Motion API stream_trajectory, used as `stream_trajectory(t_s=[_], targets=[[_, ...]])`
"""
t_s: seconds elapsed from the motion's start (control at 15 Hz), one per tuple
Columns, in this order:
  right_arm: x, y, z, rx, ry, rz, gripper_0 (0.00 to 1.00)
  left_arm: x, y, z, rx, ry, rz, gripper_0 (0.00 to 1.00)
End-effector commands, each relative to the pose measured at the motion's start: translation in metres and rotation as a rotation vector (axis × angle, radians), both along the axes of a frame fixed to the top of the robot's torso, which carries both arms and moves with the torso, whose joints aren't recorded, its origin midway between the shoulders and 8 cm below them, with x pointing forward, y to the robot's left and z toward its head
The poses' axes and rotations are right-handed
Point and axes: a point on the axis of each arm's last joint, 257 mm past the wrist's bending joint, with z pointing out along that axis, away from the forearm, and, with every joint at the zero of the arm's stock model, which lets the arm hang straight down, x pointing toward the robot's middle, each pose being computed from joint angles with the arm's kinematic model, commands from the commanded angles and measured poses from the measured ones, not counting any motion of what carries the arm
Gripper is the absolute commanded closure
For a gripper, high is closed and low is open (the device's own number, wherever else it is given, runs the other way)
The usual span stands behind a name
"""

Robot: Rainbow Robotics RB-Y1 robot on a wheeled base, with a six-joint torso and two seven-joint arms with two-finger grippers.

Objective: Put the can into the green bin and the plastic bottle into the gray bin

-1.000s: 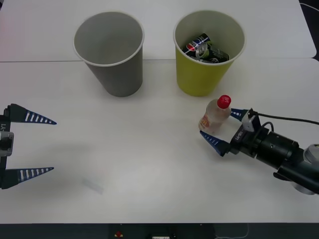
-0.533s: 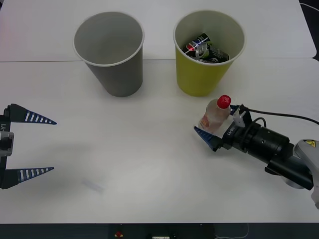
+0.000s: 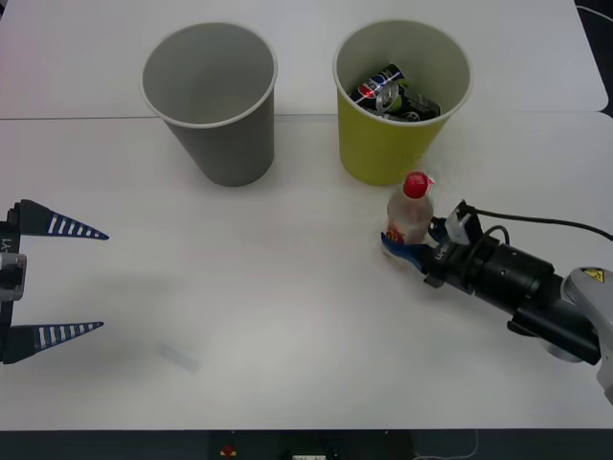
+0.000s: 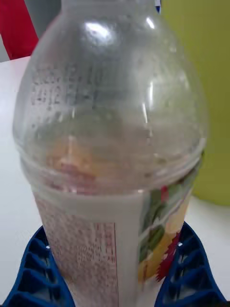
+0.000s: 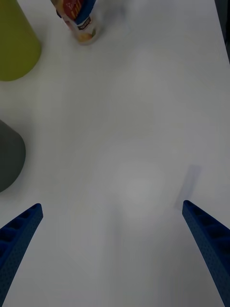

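The plastic bottle (image 3: 410,216), clear with a red cap and an orange-yellow label, stands upright on the white table just in front of the green bin (image 3: 388,144). My right gripper (image 3: 421,241) is shut on the bottle's lower body. In the right wrist view its blue fingers (image 4: 40,273) press both sides of the bottle (image 4: 110,144). Crushed cans (image 3: 395,93) lie inside the green bin. The gray bin (image 3: 222,134) stands to the left of the green one, with nothing seen inside. My left gripper (image 3: 57,280) hangs open at the table's left edge, far from everything.
The left wrist view shows the green bin (image 5: 14,43), the gray bin (image 5: 7,158) and the held bottle (image 5: 81,24) across bare white table (image 5: 134,144). A table seam runs behind the bins.
My right gripper's fingers have shut around the bottle. The bottle has shifted a little left and toward the green bin and now stands straighter. The left arm has not moved.
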Motion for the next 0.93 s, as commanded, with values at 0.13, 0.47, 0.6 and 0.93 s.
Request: stream_trajectory(t_s=[0.13, 0.47, 0.6, 0.93], targets=[[-0.004, 0.0, 0.004, -0.008, -0.003, 0.034, 1.0, 0.0, 0.0, 0.0, 0.0, 0.0, 0.0, 0.0], [-0.023, 0.007, 0.027, 0.023, 0.051, 0.121, 1.0, 0.0, 0.0, 0.0, 0.0, 0.0, 0.0, 0.0], [-0.036, 0.008, 0.038, 0.031, 0.078, 0.146, 1.0, 0.0, 0.0, 0.0, 0.0, 0.0, 0.0, 0.0], [-0.067, 0.015, 0.072, 0.013, 0.147, 0.163, 1.0, 0.0, 0.0, 0.0, 0.0, 0.0, 0.0, 0.0]])
